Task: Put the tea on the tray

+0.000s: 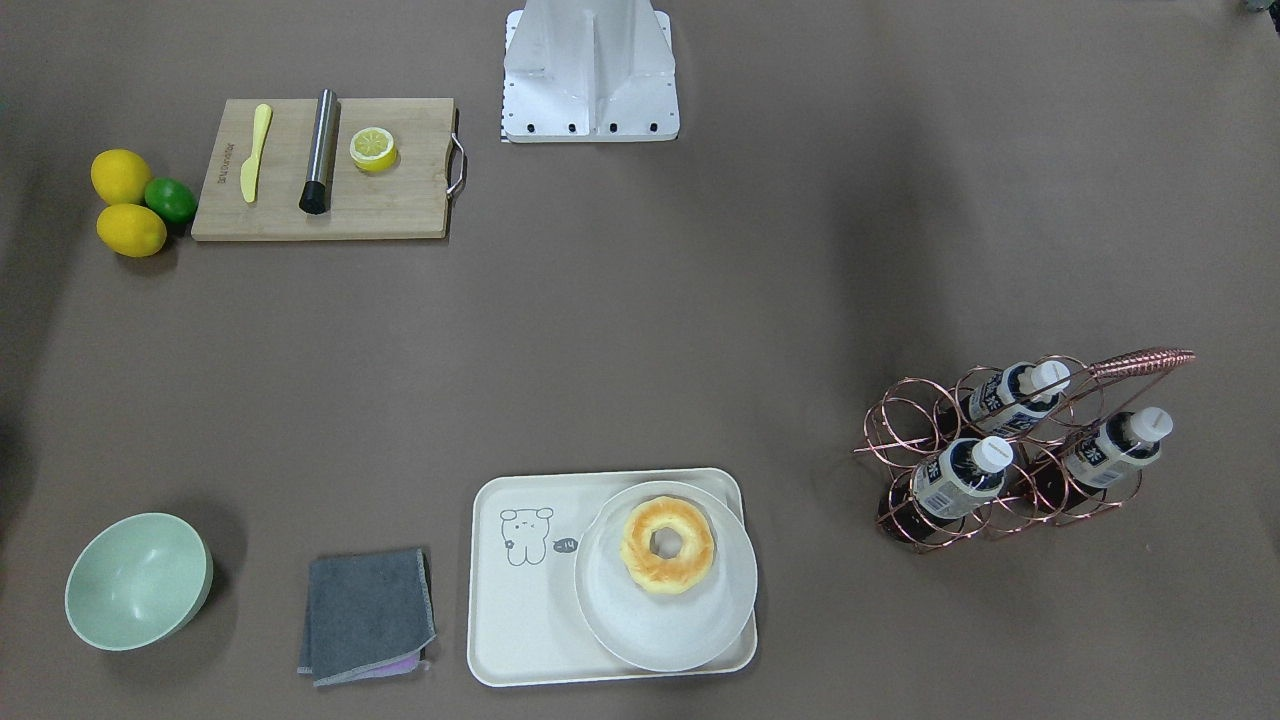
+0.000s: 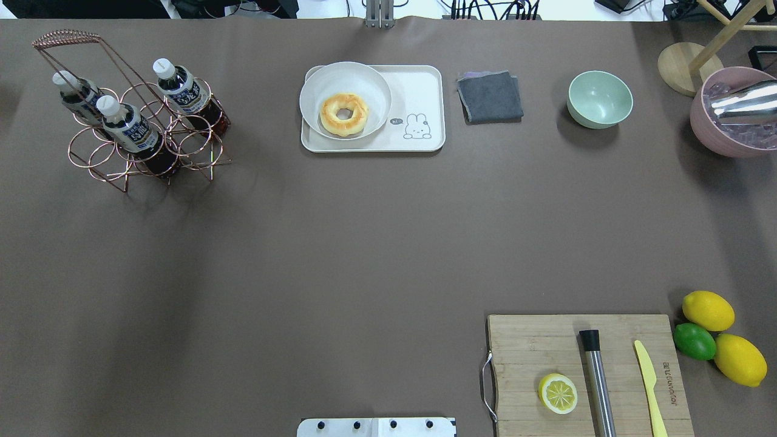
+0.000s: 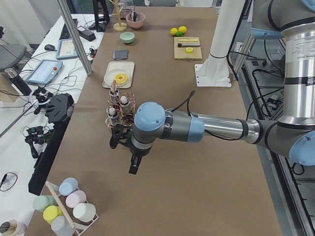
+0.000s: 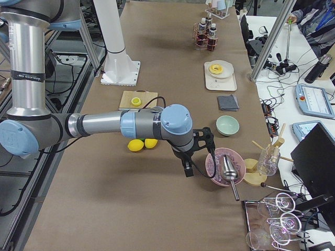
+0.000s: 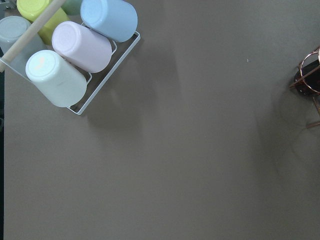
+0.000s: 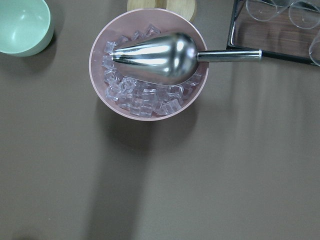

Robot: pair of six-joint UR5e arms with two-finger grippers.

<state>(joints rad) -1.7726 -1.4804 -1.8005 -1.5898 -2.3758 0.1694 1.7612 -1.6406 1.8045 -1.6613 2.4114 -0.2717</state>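
Three tea bottles (image 1: 960, 478) with white caps and dark-blue-and-white labels stand upright in a copper wire rack (image 1: 905, 420); they also show in the overhead view (image 2: 124, 124). The cream-white tray (image 1: 520, 620) with a line-drawn bear lies apart from the rack and carries a round white plate (image 1: 620, 630) with a donut (image 1: 667, 546). My left gripper (image 3: 127, 150) hangs over the table just short of the rack. My right gripper (image 4: 188, 166) hangs near a pink ice bowl (image 4: 225, 167). I cannot tell whether either gripper is open or shut.
A grey cloth (image 1: 367, 615) and a green bowl (image 1: 138, 580) lie beside the tray. A wooden cutting board (image 1: 400, 200) holds a half lemon, a steel tube and a yellow knife; lemons and a lime (image 1: 170, 199) lie beside it. A rack of cups (image 5: 75, 55) is near the left gripper.
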